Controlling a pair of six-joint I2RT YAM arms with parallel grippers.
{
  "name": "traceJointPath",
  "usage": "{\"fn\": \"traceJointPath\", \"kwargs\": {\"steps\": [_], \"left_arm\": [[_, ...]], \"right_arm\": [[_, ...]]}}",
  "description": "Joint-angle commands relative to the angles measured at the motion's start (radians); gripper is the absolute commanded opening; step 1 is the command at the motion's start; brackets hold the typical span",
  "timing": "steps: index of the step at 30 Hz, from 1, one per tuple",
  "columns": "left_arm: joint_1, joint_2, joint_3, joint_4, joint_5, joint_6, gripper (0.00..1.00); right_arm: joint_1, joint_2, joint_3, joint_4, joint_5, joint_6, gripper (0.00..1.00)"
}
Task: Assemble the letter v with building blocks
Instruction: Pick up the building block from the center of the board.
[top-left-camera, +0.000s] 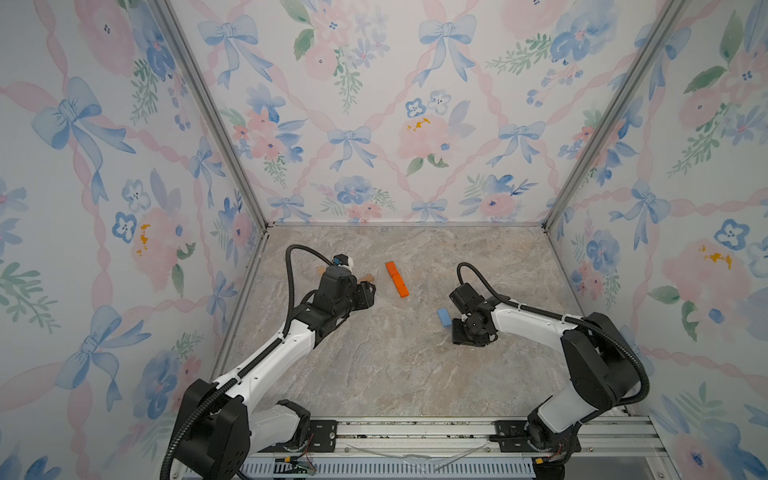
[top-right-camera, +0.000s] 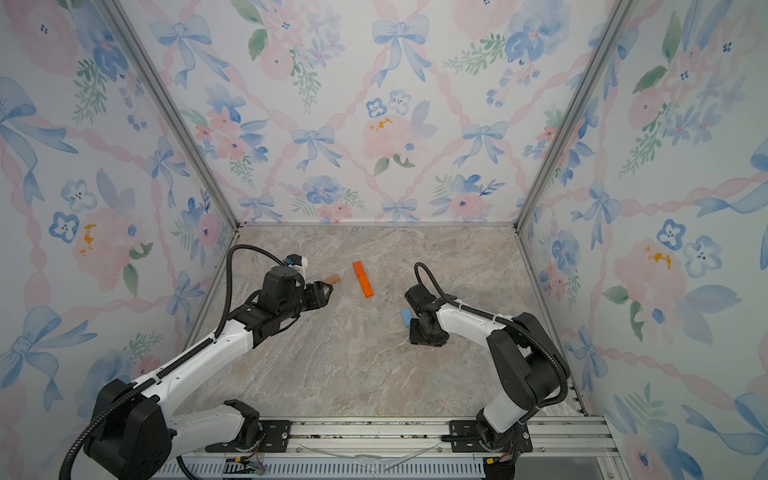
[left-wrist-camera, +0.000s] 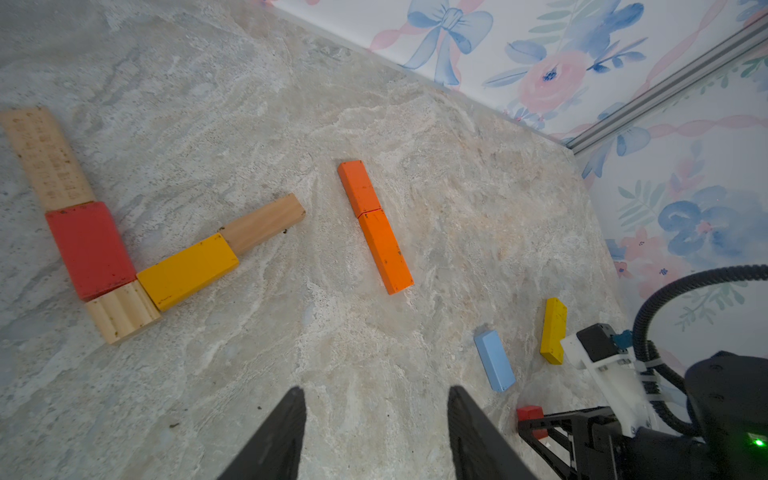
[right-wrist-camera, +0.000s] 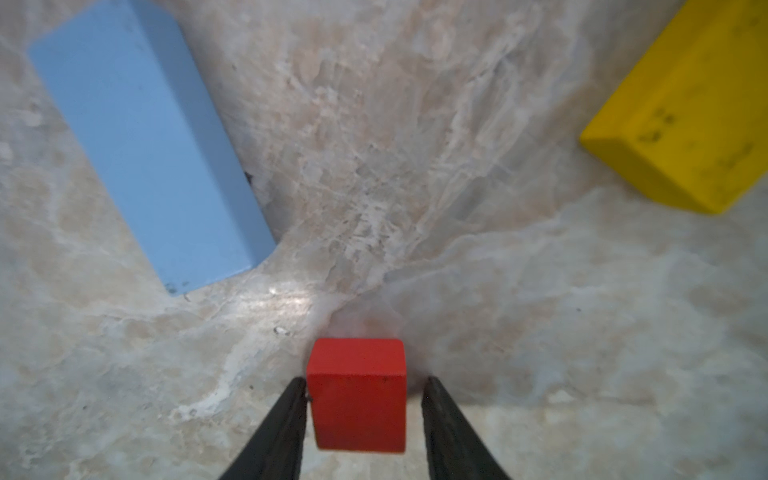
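- R tool (right-wrist-camera: 365, 379) open, straddling red cube (right-wrist-camera: 357, 395), gap on one side; 3 o'clock side of surface (top-left-camera: 395, 374).
- L tool (left-wrist-camera: 376, 390) open, empty, 10 o'clock.
- Orange bars (top-left-camera: 397, 279) end-to-end, 12 o'clock of centre.

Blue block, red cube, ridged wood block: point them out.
Blue block (right-wrist-camera: 145, 158), right wrist view, top face.
Red cube (right-wrist-camera: 357, 411), right wrist view, larger face.
Ridged wood block (left-wrist-camera: 122, 311), left wrist view, top face.

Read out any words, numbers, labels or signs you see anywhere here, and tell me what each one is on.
Wood bar: rows of small stamped marks along its top face, seen in the left wrist view, too blurred to read.
Nothing else in any view carries readable text.
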Motion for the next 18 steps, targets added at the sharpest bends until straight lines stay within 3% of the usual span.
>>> {"fn": "traceJointPath", "kwargs": {"steps": [1, 10, 18], "left_arm": [[-0.004, -0.015, 0.005, -0.001, 0.009, -0.010, 0.57], [-0.005, -0.020, 0.005, -0.007, -0.002, -0.009, 0.58], [-0.005, -0.017, 0.005, -0.013, -0.004, -0.008, 0.57]], "right_arm": [[-0.009, 0.026, 0.014, 0.007, -0.002, -0.002, 0.42], [-0.001, 0.022, 0.029, -0.023, 0.007, -0.003, 0.19], [0.041, -0.039, 0.126, -0.130, 0.058, -0.046, 0.15]]}}
